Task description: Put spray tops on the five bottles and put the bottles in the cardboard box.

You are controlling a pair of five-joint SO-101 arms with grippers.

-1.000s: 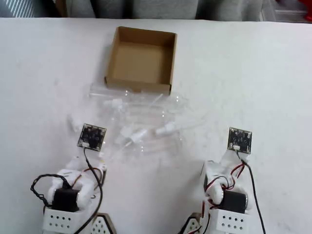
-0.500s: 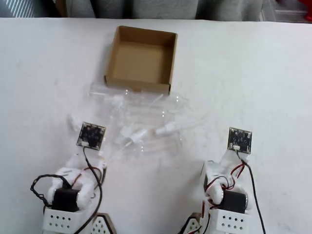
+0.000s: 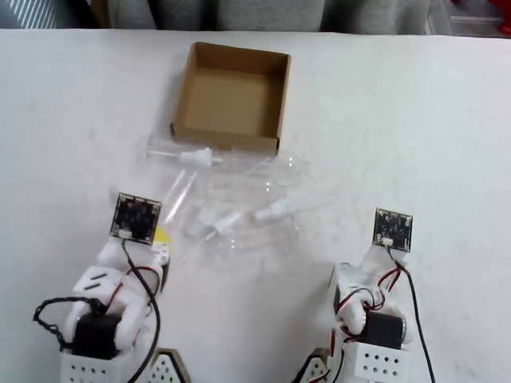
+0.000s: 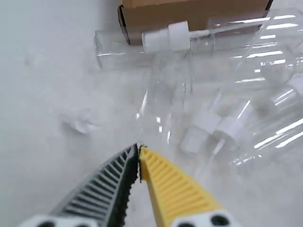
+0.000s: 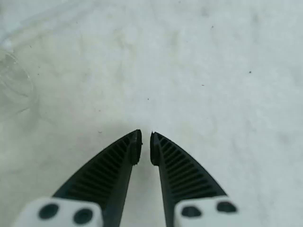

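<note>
From where I stood the job had barely begun. Nothing was boxed, I could not make out one bottle with its top plainly seated, and so all the capping and all the packing looked left to do. On the left, the left gripper (image 4: pixel 138 158) hung low over the table (image 3: pixel 415 120) just short of the heap, its grey and yellow jaws pressed together at the tips and gripping nothing. Ahead of it the clear bottles (image 3: pixel 239 191) lay on their sides in a loose tangle, some touching or overlapping. They were so see-through that I could not count them with confidence. White spray tops (image 3: pixel 227 219) lay among them, thin tubes trailing. One lay close by the box's near wall, in line with a bottle's mouth, though I could not tell whether it was screwed on. Beyond the heap the cardboard box (image 3: pixel 227 137) sat open-topped and empty, the farthest bottles right up against it. Over on the right, the right gripper (image 5: pixel 143 146) hovered above bare table, off to the side of the heap, jaws narrowed to a slit with nothing between them.
</note>
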